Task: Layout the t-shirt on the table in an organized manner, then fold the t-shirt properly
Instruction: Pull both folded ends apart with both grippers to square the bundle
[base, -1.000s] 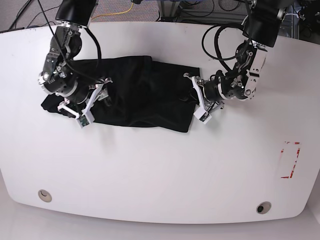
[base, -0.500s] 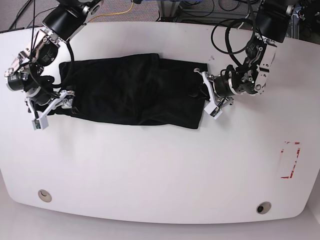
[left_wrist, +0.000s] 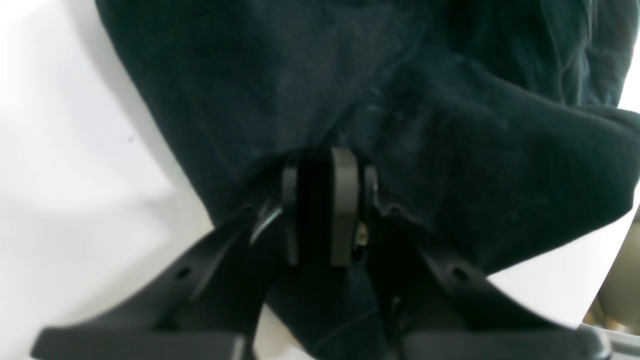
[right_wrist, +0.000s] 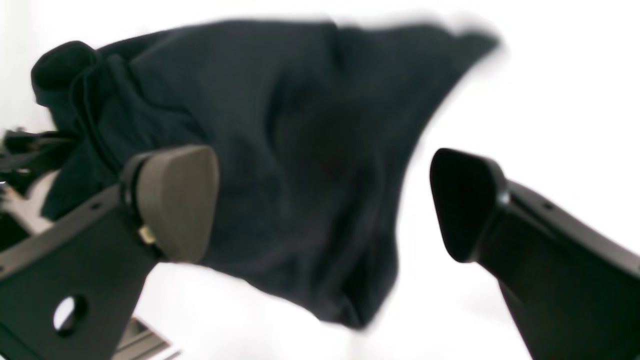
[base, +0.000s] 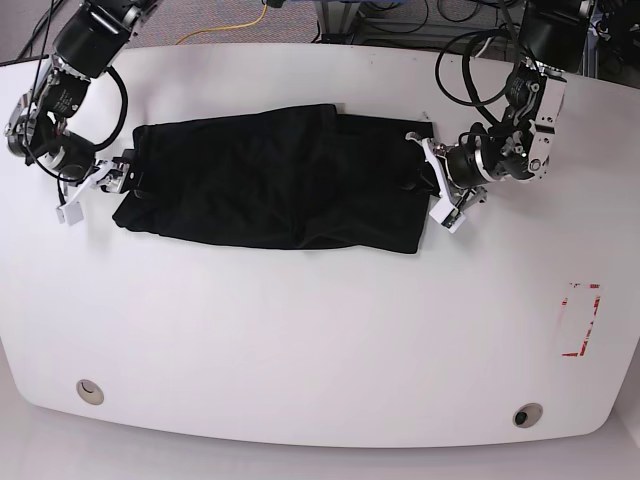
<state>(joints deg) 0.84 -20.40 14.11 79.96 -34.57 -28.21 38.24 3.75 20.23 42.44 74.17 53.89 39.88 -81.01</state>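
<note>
Pinching the shirt (base: 270, 180) edge, the left gripper (left_wrist: 320, 215) anchors it on the table (base: 320, 340). Beside the shirt's opposite end, the right gripper (right_wrist: 325, 200) gapes wide, holding nothing, apparently so the cloth lies stretched flat.

left hand (left_wrist: 320, 215) pinched closed, right hand (right_wrist: 325, 200) spread wide

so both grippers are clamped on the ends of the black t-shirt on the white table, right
Not both. The right gripper is open, clear of the t-shirt, as the right wrist view shows. Only the left gripper is clamped on it, on the white table.
</note>
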